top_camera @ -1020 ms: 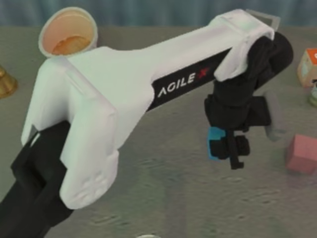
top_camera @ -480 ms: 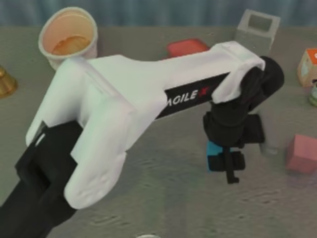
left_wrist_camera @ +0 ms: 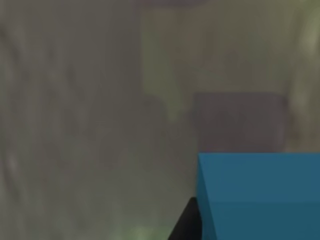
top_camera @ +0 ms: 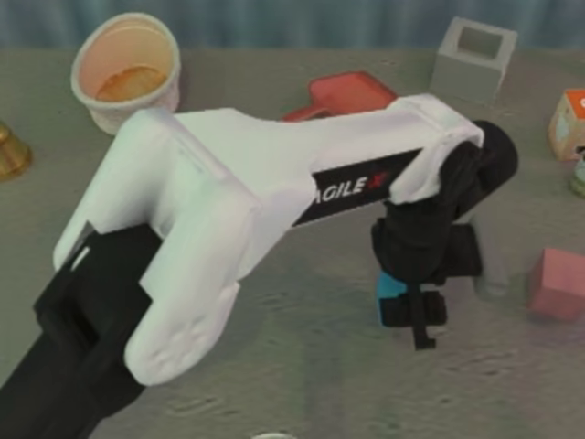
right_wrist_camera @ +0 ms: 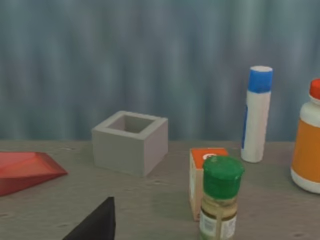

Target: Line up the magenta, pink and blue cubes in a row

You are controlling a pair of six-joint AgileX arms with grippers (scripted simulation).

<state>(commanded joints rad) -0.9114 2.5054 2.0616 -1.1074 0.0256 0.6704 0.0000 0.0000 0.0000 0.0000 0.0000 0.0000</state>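
Blue cube (top_camera: 390, 291) sits clenched in the left gripper's (top_camera: 411, 309) fingers; only the right wrist shows bottles (right_wrist_camera: 256, 114).

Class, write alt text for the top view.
The left gripper holds the blue cube over the table's middle, with the pink cube at the right edge. A grey hollow box sits behind.

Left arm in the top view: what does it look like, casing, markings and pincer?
The left arm has a bulky, rounded white casing over black links. A black side panel reads AGILEX in white letters, the X red. Its wrist is black, ending in a black two-finger left pincer. No cables show.
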